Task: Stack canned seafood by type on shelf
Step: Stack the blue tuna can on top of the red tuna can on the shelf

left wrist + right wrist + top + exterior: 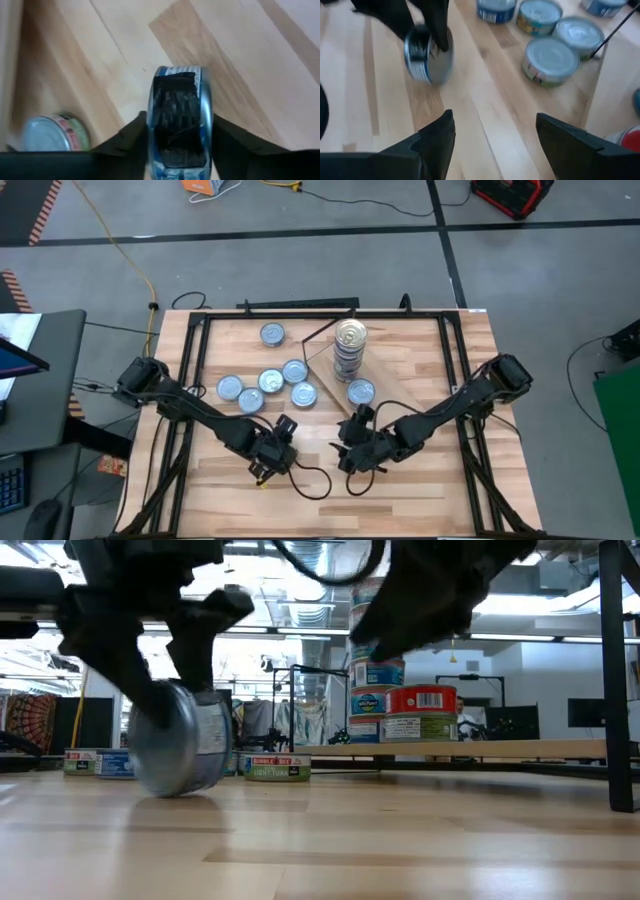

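A blue-labelled tin [177, 122] stood on its edge against the surface [420, 480], near its front, pinched across its two flat faces by the left tool [170, 650]. In the low view its rim seemed to touch the wood, tilted slightly. It looked rigid and fairly heavy for its size, with smooth metal faces and a glossy label, so it would likely slip or roll if the grip loosened; holding it flat across the lid and base, as here, seemed safer than pinching the curved side.

Further back, five tins [272, 380] lay flat in a loose cluster, and one more [272, 334] sat apart near the far edge. On the shelf [325, 370], a pale board with a thin dark frame, a tall stack of tins [349, 345] rose beside a short stack of two.

The right tool [350, 442] hung just beside the left one, its fingers [437, 137] spread wide and holding nothing.
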Robot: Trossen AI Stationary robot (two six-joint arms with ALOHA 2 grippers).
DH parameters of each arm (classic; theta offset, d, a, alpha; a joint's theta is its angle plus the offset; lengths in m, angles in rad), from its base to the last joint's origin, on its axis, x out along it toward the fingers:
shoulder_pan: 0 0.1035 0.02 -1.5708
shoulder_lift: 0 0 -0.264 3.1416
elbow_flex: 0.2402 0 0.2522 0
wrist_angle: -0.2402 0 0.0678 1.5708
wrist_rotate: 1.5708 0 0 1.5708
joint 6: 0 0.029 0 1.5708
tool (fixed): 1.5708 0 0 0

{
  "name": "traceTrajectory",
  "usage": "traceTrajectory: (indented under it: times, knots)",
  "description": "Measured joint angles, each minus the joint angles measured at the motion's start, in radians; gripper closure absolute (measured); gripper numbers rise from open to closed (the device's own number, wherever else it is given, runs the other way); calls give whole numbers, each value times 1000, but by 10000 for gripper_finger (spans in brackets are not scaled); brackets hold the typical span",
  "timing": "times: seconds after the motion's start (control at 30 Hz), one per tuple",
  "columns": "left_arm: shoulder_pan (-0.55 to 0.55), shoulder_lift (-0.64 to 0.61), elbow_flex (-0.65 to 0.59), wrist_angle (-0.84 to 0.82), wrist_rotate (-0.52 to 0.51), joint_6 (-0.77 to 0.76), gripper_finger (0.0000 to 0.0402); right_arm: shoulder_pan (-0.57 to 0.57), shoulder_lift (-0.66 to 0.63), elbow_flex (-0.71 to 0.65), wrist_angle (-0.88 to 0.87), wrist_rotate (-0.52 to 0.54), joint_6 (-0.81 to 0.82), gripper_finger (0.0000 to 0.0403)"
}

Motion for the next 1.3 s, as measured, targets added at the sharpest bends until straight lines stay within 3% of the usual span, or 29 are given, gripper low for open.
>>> traceTrajectory:
  times: [0.1,0.3,0.47,0.63,0.8,1.1,1.3]
  knots:
    - [-10,-5,0,24,-44,0,264,9,-48,0,6,36,-19,102]
    - [-36,-5,-16,187,-189,85,266,44,-156,0,9,116,-85,102]
    - [-39,-5,-57,480,-368,281,266,69,-258,0,-14,153,-135,102]
    - [28,-5,-119,836,-415,511,266,68,-359,-15,-71,157,-141,102]
    - [160,-5,-139,1065,-328,646,264,33,-448,-132,-14,153,-144,102]
    - [315,-5,-140,1220,-77,828,263,-2,-554,-296,106,150,-159,102]
    - [378,82,-113,1275,-30,902,262,-2,-665,-295,175,299,-334,102]
